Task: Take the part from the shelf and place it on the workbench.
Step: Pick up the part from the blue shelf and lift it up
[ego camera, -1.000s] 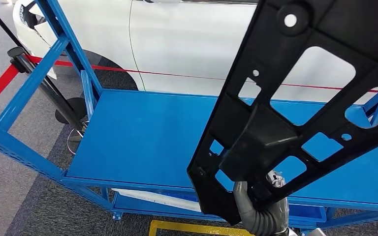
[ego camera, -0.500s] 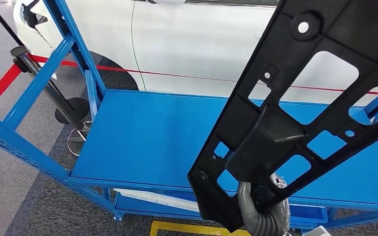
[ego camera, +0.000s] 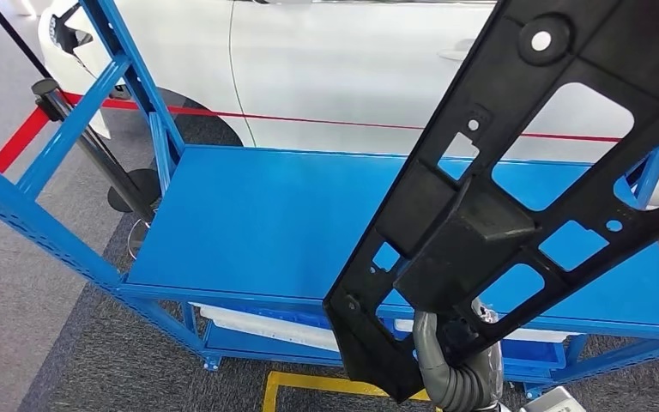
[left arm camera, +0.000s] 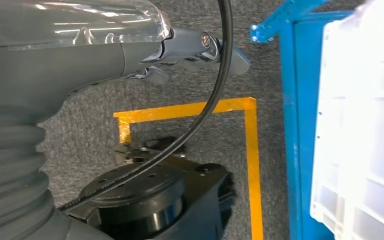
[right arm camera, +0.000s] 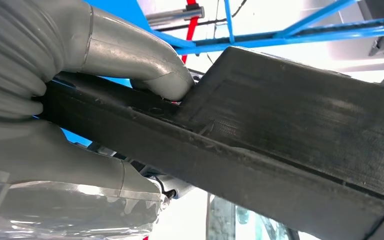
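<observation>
whole view shifted, camera moved, part [ego camera: 515,189] slightly higher

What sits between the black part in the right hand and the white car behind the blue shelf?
In the head view, the blue shelf top between the black part, held by the right hand, and the white car is bare; a red line runs beyond it.

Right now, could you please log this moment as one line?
right hand: grips black plastic part, raised | left hand: empty, hanging | blue shelf: bare
</observation>
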You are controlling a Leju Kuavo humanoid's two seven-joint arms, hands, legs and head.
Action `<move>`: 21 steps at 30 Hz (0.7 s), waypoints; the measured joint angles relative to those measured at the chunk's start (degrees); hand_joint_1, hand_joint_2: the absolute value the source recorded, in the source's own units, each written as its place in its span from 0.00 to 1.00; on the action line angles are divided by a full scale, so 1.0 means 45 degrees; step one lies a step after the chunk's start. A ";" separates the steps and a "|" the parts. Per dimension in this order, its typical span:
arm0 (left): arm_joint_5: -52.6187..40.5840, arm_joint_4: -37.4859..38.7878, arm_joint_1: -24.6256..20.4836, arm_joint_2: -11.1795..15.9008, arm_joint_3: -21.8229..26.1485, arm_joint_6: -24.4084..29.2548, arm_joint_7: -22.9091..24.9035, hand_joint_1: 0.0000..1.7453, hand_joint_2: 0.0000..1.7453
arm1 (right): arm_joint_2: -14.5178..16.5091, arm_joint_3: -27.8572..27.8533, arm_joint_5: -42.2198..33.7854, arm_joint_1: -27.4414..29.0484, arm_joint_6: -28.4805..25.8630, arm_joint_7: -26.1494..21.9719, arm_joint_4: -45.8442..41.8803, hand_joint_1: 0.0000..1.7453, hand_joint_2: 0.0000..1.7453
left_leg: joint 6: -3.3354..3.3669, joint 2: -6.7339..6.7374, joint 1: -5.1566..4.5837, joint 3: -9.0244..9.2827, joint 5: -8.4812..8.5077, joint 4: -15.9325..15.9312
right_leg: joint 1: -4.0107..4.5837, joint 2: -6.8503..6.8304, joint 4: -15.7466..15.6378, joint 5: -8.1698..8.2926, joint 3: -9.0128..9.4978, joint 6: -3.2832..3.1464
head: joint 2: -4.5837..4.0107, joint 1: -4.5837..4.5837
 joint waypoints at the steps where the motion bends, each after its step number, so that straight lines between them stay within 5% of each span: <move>1: 0.0000 0.0000 -0.0005 0.0000 0.0000 0.0000 0.0000 0.00 1.00 | 0.0002 -0.0005 0.0000 0.0000 0.0000 0.0000 0.0008 1.00 1.00 | -0.0045 0.0006 0.0053 0.0621 0.0289 -0.0737 | -0.0026 -0.0005 0.0103 0.0038 -0.0134 0.0046 | 0.0001 -0.0005; 3: -0.0001 0.0000 -0.0034 0.0000 -0.0001 0.0000 -0.0001 0.00 1.00 | 0.0024 -0.0015 0.0000 -0.0003 0.0000 0.0001 0.0016 1.00 1.00 | -0.0046 -0.0014 0.0078 0.1804 0.0457 -0.2406 | -0.0036 0.0000 0.0287 0.0111 -0.0347 0.0174 | 0.0001 -0.0030; 4: -0.0001 0.0000 -0.0045 0.0000 -0.0002 0.0000 -0.0002 0.00 1.00 | 0.0039 -0.0018 0.0000 -0.0005 0.0000 0.0002 0.0016 1.00 1.00 | 0.0010 -0.0031 0.0059 0.2074 0.0412 -0.2885 | -0.0022 0.0005 0.0340 0.0163 -0.0400 0.0256 | 0.0001 -0.0037; 8: 0.0000 0.0000 -0.0047 -0.0005 -0.0002 0.0000 -0.0002 0.00 1.00 | 0.0063 -0.0040 0.0000 0.0000 0.0000 0.0000 0.0016 1.00 1.00 | 0.0460 -0.0003 0.0004 0.1853 0.0606 -0.3120 | -0.0029 0.0066 0.0460 0.0213 -0.0599 0.0599 | 0.0001 -0.0022; 10: -0.0001 0.0000 -0.0056 -0.0010 0.0001 0.0001 -0.0005 0.00 1.00 | 0.0063 -0.0050 0.0000 0.0002 0.0000 0.0001 0.0017 1.00 1.00 | 0.0715 0.0048 0.0013 0.1602 0.0871 -0.3186 | -0.0048 0.0114 0.1291 -0.0708 -0.0946 0.0639 | 0.0001 0.0007; 12: -0.0004 0.0000 -0.0059 -0.0010 0.0009 0.0000 -0.0005 0.00 1.00 | 0.0063 -0.0053 0.0000 0.0002 0.0000 0.0002 0.0019 1.00 1.00 | 0.0844 0.0068 -0.0067 0.1285 0.1118 -0.3167 | -0.0014 0.0138 0.2820 -0.1869 -0.1362 0.0636 | 0.0002 0.0035; 13: -0.0005 0.0000 -0.0059 -0.0010 0.0012 -0.0002 -0.0005 0.00 1.00 | 0.0063 -0.0055 0.0000 0.0003 0.0000 0.0002 0.0023 1.00 1.00 | 0.0869 0.0075 -0.0115 0.1118 0.1235 -0.3145 | 0.0012 0.0143 0.3450 -0.2130 -0.1449 0.0624 | 0.0002 0.0046; 15: -0.0057 0.0000 -0.0059 -0.0010 0.0016 -0.0011 -0.0018 0.00 1.00 | 0.0063 -0.0064 0.0000 0.0003 0.0000 0.0002 0.0028 1.00 1.00 | 0.0886 0.0078 -0.0216 0.0786 0.1446 -0.3079 | 0.0086 0.0155 0.3568 -0.1818 -0.1061 0.0525 | 0.0002 0.0047; 17: -0.0188 0.0000 -0.0064 -0.0013 0.0016 -0.0015 -0.0057 0.00 1.00 | 0.0063 -0.0074 0.0000 -0.0003 0.0001 0.0004 0.0030 1.00 1.00 | 0.0876 0.0059 -0.0293 0.0509 0.1631 -0.2994 | 0.0224 0.0179 0.2069 -0.1201 0.0132 0.0271 | 0.0002 0.0045; 19: -0.0389 0.0000 -0.0071 -0.0023 0.0015 -0.0015 -0.0101 0.00 1.00 | 0.0063 -0.0075 0.0000 -0.0017 0.0015 0.0004 0.0034 1.00 1.00 | 0.0804 0.0044 -0.0348 0.0335 0.1818 -0.2928 | 0.0359 0.0181 0.0369 -0.1090 0.1239 0.0038 | 0.0002 0.0033; 21: -0.0601 0.0001 -0.0084 -0.0029 0.0018 -0.0013 -0.0132 0.00 1.00 | 0.0069 -0.0073 0.0001 -0.0045 0.0027 0.0005 0.0046 1.00 1.00 | 0.0662 0.0049 -0.0340 0.0267 0.2032 -0.2944 | 0.0440 0.0169 -0.0255 -0.1100 0.1512 -0.0049 | 0.0002 0.0067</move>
